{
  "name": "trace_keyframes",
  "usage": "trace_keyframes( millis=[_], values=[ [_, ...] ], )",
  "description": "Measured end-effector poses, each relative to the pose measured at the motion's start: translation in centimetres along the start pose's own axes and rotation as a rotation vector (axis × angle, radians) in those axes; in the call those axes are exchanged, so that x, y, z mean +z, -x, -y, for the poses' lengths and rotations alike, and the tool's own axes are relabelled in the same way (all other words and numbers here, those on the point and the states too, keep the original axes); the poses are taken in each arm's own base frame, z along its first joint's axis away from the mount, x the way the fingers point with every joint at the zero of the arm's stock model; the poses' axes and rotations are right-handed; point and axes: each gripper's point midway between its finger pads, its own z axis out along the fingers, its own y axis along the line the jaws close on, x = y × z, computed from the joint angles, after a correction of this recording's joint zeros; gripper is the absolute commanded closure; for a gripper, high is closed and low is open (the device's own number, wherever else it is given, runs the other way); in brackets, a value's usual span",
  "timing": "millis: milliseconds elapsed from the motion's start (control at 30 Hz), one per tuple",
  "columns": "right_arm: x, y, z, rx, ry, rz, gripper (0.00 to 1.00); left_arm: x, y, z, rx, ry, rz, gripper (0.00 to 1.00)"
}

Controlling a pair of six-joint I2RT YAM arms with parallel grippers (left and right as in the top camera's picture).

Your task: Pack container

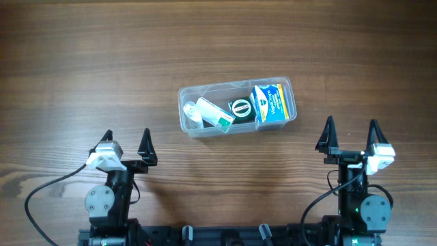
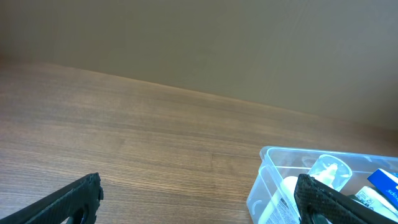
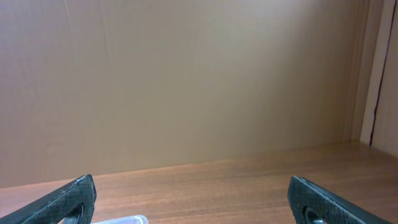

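Observation:
The clear plastic container [image 1: 186, 117] lies at the middle of the wooden table. It holds a blue and yellow box [image 1: 270, 102], a round dark tin [image 1: 240, 106], a green and white box [image 1: 220, 117] and a small white bottle [image 1: 191, 109]. My left gripper [image 1: 126, 142] is open and empty near the front left, well apart from the container. My right gripper [image 1: 351, 132] is open and empty near the front right. The left wrist view shows the container's corner [image 2: 268, 168] with the bottle [image 2: 328, 169] inside. The right wrist view shows only a bit of its rim [image 3: 124, 219].
A black cable [image 1: 41, 195] runs across the table at the front left. A plain tan wall [image 3: 186, 81] stands behind the table's far edge.

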Motion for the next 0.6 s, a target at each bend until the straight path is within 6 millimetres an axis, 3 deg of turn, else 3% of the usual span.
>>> trace_keyframes(
  millis=[267, 367, 467, 533, 600],
  values=[
    [0.1, -2.1, 0.2, -0.005, -0.003, -0.030, 0.01, 0.0, 0.0, 0.0, 0.000, 0.000, 0.000, 0.00],
    [0.1, -1.7, 0.2, -0.004, -0.002, -0.014, 0.00, 0.0, 0.0, 0.0, 0.000, 0.000, 0.000, 0.00],
    [0.0, 0.5, -0.1, -0.002, 0.009, 0.080, 0.00, 0.0, 0.0, 0.0, 0.000, 0.000, 0.000, 0.00],
    [0.0, 0.4, 0.0, -0.002, 0.009, 0.075, 0.00, 0.0, 0.0, 0.0, 0.000, 0.000, 0.000, 0.00],
    [0.1, -1.1, 0.1, -0.005, 0.002, 0.014, 0.00, 0.0, 0.0, 0.0, 0.000, 0.000, 0.000, 0.00]
  ],
)
